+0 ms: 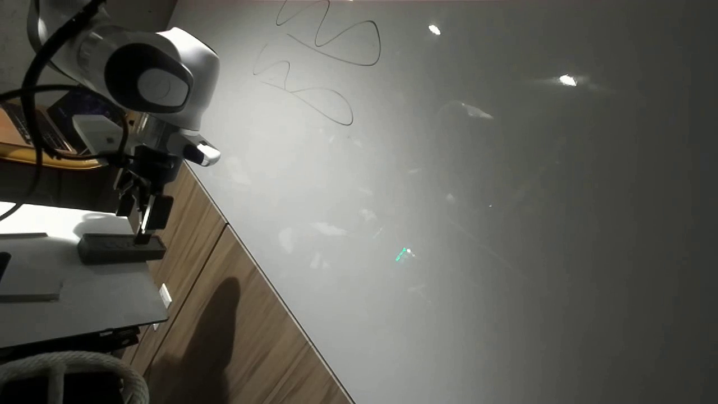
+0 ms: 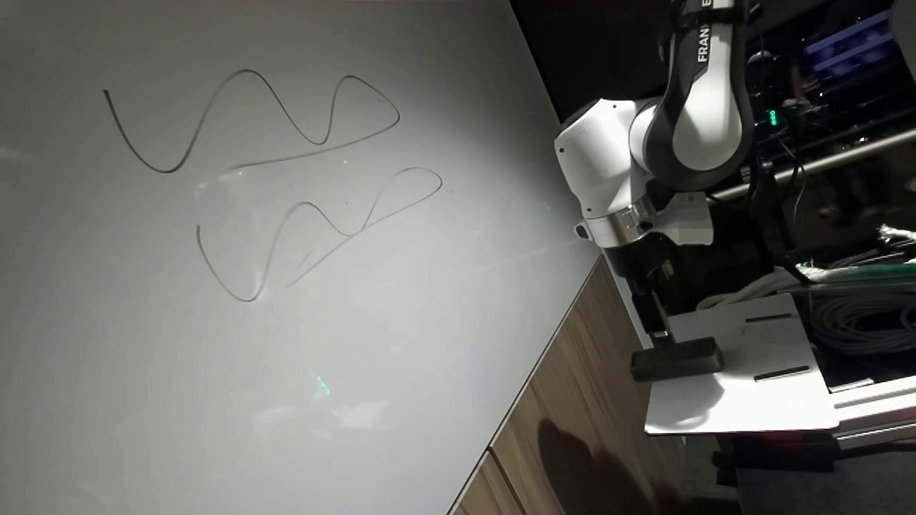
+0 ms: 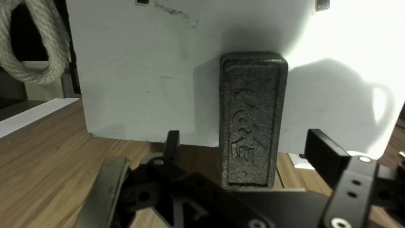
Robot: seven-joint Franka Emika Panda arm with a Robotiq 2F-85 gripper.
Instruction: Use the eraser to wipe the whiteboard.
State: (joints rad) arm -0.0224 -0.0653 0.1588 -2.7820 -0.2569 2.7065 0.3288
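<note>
Gripper (image 3: 243, 144) (jaws spread) points down at the eraser (image 3: 251, 118).

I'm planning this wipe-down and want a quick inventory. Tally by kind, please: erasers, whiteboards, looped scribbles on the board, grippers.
Eraser: 1
Whiteboard: 1
Looped scribbles: 2, one above the other
Gripper: 1
Total: 5
</note>
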